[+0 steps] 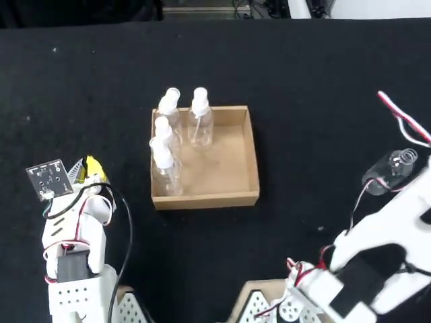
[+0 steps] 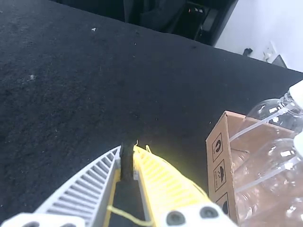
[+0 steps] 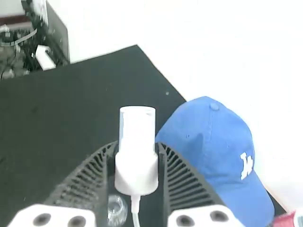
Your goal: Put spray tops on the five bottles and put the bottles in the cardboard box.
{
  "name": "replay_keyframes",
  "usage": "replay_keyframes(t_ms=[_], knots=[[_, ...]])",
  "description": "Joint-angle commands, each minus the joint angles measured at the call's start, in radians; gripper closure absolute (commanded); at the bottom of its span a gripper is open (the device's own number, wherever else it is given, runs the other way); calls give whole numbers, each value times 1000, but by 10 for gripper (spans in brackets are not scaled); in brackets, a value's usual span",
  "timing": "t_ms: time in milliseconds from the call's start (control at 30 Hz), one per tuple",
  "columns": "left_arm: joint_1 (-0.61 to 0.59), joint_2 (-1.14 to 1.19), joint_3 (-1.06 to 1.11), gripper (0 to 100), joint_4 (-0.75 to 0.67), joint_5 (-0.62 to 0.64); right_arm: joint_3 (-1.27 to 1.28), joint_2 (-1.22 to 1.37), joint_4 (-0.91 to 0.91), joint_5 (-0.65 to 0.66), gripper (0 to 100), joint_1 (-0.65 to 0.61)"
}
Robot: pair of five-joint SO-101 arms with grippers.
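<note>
While the right gripper (image 3: 136,145) hangs over the bench's right edge, we see its black fingers (image 3: 90,175) parted just enough to pinch a white spray top (image 3: 137,165) by the collar, one finger on each side, nozzle end sticking out past the tips. Its dip tube (image 3: 136,215) hangs down beside the open neck of the fifth bottle (image 1: 385,173); we can't tell if tube and neck touch. That bottle is uncapped, on the bench near the right edge, well apart from the cardboard box (image 1: 232,197). Upright or tilted: can't tell. Box sits about mid-bench, open, with four bottles (image 1: 166,171) inside, all capped: three along its left wall, one by the back wall. Left gripper (image 2: 128,147) is low over the bench's front-left area, left of the box and apart from it; its fingers (image 2: 94,184), one white and one yellow, are pressed together with nothing between them, touching nothing. Blue cap (image 3: 213,151) lies on the bench at its right edge.
</note>
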Motion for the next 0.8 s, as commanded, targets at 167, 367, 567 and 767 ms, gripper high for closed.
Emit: replay_keyframes(t_ms=[167, 367, 567, 767], knots=[[-10, -20, 22, 970, 5, -6, 704, -357, -594, -11, 988, 23], [-10, -20, 22, 970, 5, -6, 1050, -510, -990, -57, 988, 29], [-10, -20, 22, 970, 5, -6, 1247, -509, -1367, -146, 988, 37], [-10, -20, 22, 970, 5, -6, 1277, -369, -1577, -153, 988, 0]])
